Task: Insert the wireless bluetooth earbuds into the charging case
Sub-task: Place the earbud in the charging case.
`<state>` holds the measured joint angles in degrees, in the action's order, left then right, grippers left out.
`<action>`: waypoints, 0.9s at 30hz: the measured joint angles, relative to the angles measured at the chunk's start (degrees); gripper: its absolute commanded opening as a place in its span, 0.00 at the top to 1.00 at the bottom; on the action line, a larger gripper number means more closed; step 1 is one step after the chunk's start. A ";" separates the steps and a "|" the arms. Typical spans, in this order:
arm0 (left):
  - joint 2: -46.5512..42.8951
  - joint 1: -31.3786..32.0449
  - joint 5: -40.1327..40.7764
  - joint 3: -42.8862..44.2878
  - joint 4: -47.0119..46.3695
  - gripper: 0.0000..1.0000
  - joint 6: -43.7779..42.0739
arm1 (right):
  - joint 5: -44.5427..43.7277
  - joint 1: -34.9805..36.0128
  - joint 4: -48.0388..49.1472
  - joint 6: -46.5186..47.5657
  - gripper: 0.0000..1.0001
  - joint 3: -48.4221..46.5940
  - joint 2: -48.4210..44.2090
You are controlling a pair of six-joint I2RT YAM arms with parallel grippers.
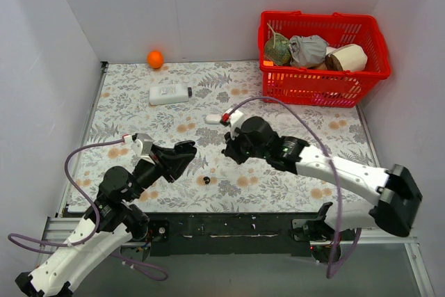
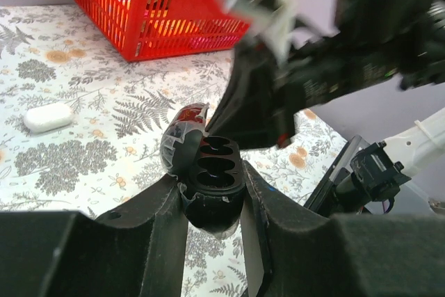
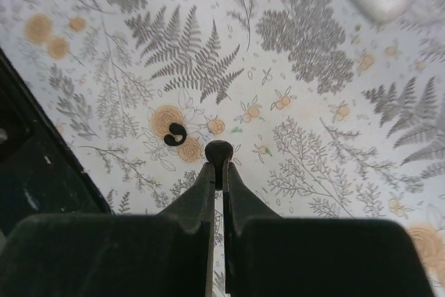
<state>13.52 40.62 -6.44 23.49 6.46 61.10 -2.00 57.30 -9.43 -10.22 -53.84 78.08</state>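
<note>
Toward the middle of the desk [image 1: 125,113], not far from its near edge, your right hand [image 3: 217,172] is pinched together on one earbud [image 3: 219,151], held at the very fingertips. Your left hand [image 1: 185,152] is clamped on the charging case [image 2: 212,172], its lid [image 2: 182,137] thrown back and both sockets empty, facing the right arm. To do this step well, bring the earbud slowly over one socket, turn it to match the socket's shape, and lower it until it seats before you let the fingers part. A bud this small, gripped only at the tips, would likely twist or pop loose if you press at an angle. Hold the case level while you do it. The second earbud [image 3: 174,133] lies on the desk close by. Only the left wrist view shows you the open sockets; from above the case is lost among the dark fingers. Only the right wrist view shows the pinch on the bud. The top view alone shows the two hands standing apart, with the loose bud between them and nearer the near edge.
</note>
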 measured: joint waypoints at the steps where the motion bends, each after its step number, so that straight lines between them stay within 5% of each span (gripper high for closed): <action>1: 0.50 0.00 -0.13 0.02 -0.96 1.00 -0.20 | 0.11 -0.17 -1.25 0.66 0.99 -0.44 -3.21; 6: 6.88 0.00 -5.64 1.03 -9.20 1.00 -1.55 | 4.55 -0.72 -8.39 5.05 0.99 -7.98 -15.98; 12: 23.63 -0.07 -23.12 4.83 -21.18 1.00 -2.95 | 18.71 -0.63 -13.66 9.46 0.99 -16.48 -24.30; 27: 39.41 -1.49 -45.51 13.44 -32.63 1.00 -3.30 | 28.83 -0.35 -26.86 17.84 0.99 -18.16 -25.83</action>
<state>52.93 39.13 -51.94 36.93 -26.17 57.80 26.83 56.95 -36.29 7.62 -72.01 52.25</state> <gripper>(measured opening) 0.292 0.072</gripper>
